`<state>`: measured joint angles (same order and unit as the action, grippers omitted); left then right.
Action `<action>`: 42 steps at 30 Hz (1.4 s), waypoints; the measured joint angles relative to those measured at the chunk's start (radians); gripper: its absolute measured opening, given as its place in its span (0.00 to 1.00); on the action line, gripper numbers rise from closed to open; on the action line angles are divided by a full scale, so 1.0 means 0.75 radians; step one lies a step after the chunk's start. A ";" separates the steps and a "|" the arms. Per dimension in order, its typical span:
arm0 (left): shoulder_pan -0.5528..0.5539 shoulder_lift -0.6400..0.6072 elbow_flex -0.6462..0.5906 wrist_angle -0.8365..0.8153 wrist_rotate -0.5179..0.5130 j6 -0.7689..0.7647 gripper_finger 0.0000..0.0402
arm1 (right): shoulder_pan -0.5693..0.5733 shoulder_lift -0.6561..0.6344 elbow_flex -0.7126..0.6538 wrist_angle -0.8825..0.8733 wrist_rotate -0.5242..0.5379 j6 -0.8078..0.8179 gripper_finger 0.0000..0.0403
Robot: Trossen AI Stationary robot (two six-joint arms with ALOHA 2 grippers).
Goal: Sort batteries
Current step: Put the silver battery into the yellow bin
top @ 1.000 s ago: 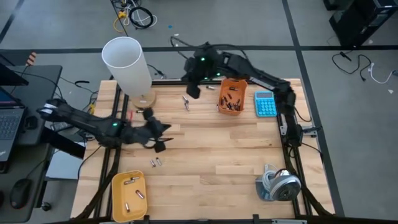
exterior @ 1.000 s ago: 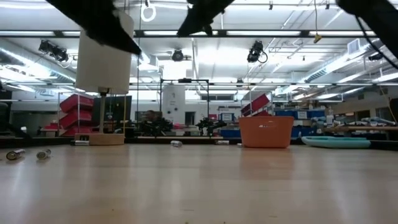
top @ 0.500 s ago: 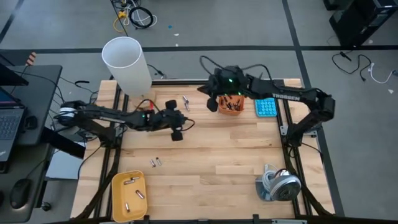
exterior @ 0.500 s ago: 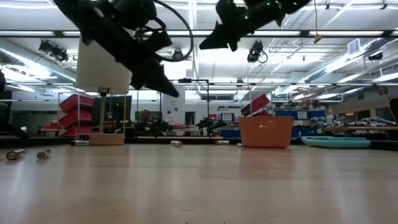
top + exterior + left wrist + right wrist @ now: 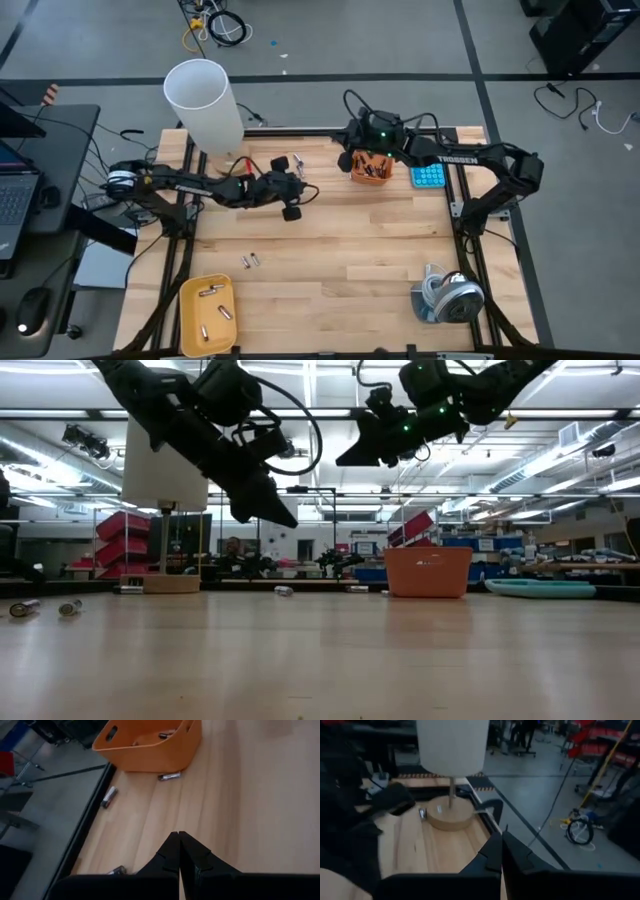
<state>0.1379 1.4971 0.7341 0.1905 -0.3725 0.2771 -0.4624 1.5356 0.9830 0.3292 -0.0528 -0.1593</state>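
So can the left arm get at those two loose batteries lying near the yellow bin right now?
Probably yes. The left gripper hangs shut above the table, and the two batteries lie on bare wood on its own side, with nothing standing between. It would need to open first.

Grey floor (image 5: pixel 400 40) with cables surrounds the table; ceiling lights (image 5: pixel 290 448) glow overhead.
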 joint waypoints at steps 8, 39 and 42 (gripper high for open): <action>0.098 0.062 0.001 0.072 -0.065 -0.447 0.00 | -0.023 -0.001 -0.018 0.026 0.000 0.013 0.00; 0.218 0.379 0.142 -0.001 -0.137 -1.464 0.32 | -0.025 -0.001 -0.017 -0.082 -0.072 -0.002 0.00; 0.229 0.380 0.140 -0.045 -0.142 -1.476 0.38 | -0.024 -0.001 -0.017 -0.083 -0.097 -0.002 0.00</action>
<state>0.3099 1.7820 0.8394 0.1570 -0.4787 -0.8299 -0.4806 1.5352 0.9699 0.2670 -0.1259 -0.1604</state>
